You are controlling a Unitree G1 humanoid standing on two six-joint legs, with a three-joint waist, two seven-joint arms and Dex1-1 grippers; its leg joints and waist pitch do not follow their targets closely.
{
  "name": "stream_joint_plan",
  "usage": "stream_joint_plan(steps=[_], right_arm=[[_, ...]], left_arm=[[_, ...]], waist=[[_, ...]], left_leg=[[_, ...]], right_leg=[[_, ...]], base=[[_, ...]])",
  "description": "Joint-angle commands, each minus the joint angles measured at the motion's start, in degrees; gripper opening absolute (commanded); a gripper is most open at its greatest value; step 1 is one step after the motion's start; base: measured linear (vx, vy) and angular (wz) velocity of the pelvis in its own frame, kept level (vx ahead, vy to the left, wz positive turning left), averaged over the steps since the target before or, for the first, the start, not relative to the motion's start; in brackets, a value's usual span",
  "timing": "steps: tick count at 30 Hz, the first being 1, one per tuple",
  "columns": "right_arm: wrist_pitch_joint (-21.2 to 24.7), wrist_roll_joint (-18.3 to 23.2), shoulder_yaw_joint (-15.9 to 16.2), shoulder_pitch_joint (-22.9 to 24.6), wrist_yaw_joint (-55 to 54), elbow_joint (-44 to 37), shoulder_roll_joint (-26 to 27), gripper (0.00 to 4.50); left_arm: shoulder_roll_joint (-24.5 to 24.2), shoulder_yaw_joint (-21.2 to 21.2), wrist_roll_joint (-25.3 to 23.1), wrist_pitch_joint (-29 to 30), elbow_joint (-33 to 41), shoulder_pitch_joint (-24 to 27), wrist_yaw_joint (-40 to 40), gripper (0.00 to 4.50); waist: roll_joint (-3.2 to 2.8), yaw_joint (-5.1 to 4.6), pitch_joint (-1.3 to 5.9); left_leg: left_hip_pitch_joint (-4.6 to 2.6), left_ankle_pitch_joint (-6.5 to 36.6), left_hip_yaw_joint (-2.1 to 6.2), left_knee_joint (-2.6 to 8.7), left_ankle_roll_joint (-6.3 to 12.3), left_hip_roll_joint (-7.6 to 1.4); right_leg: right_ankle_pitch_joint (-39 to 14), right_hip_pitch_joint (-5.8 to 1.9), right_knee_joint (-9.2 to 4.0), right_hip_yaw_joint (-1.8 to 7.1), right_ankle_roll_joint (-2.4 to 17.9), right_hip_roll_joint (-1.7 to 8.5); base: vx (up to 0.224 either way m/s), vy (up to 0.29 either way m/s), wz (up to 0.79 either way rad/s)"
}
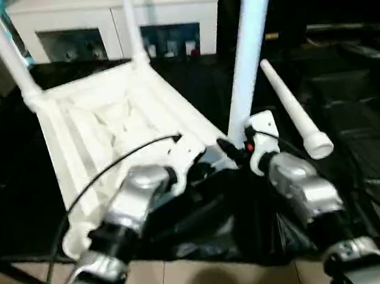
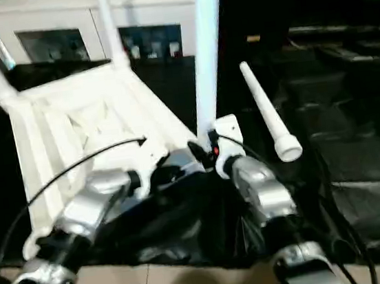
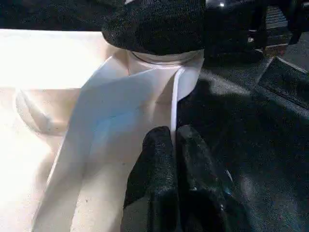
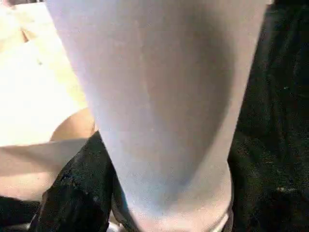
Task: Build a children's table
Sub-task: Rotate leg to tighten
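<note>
Looking at the table top, we've got it upside down on the black cloth, three legs up, the spare leg beside it. Our right gripper wraps the near leg; left gripper is pinched shut at the rim. Light, stiff, slick plastic, so we'd grab legs low.

White plastic table top: upside down, ribbed underside showing.
Fitted white round legs: three, standing upright in corner sockets.
Loose white tapering leg: lying beside the top.
</note>
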State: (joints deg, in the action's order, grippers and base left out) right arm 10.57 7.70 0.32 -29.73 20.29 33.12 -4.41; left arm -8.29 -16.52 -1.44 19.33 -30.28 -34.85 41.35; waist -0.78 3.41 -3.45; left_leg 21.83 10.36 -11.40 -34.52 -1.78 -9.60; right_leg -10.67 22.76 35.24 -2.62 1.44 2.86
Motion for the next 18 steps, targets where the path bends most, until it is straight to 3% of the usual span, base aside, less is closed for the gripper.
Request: stream_joint_plan(steps=[1, 3, 4, 11, 18], right_arm=[[1.77, 1.13, 2.62, 1.01, 4.48, 2.07, 2.88, 3.43], [1.46, 1.08, 3.17, 0.88, 6.95, 1.41, 1.75, 3.47], [1.32, 1.07, 3.9, 1.13, 9.3, 0.55, 0.6, 3.73], [1.1, 1.97, 6.75, 3.56, 21.74, -4.87, -6.59, 3.73], [2.6, 2.98, 7.54, 5.98, 31.96, -10.46, -13.3, 3.73]], left_arm=[[1.6, 1.79, 1.11, -2.08, -0.14, -1.4, -2.41, 0.0], [0.85, 1.44, 1.32, -2.6, 0.55, -0.78, -0.68, 0.0], [0.12, 1.22, 1.61, -3.08, 1.13, -0.29, 0.69, 0.0], [-4.22, 0.07, 3.57, -5.62, 4.81, 2.41, 10.1, 0.0], [-8.42, 0.22, 6.72, -5.42, 8.53, 4.55, 18.84, 0.0]], waist=[[0.69, 0.21, 3.91], [0.77, 0.13, 3.89], [0.88, 0.13, 3.88], [1.02, 0.36, 3.8], [0.79, 0.46, 3.75]], left_leg=[[-0.9, 8.81, 1.97, 3.84, 2.51, -3.56], [-0.89, 9.19, 1.95, 3.82, 2.93, -3.56], [-0.9, 9.57, 1.95, 3.83, 3.05, -3.55], [-0.75, 9.35, 1.95, 3.78, 3.95, -3.74], [-0.88, 9.63, 1.92, 3.89, 4.09, -3.96]], right_leg=[[-13.31, -2.51, -4.83, 2.92, 10.28, 5.89], [-13.28, -2.49, -4.84, 2.83, 10.48, 5.82], [-14.03, -2.52, -4.93, 2.8, 10.4, 5.83], [-15.51, -2.55, -4.99, 2.75, 9.66, 5.89], [-14.67, -2.36, -4.82, 2.69, 10.64, 5.82]], base=[[0.0, 0.0, 0.0], [0.0, 0.0, 0.0], [0.0, 0.0, 0.0], [0.0, 0.0, 0.0], [0.0, 0.0, 0.0]])
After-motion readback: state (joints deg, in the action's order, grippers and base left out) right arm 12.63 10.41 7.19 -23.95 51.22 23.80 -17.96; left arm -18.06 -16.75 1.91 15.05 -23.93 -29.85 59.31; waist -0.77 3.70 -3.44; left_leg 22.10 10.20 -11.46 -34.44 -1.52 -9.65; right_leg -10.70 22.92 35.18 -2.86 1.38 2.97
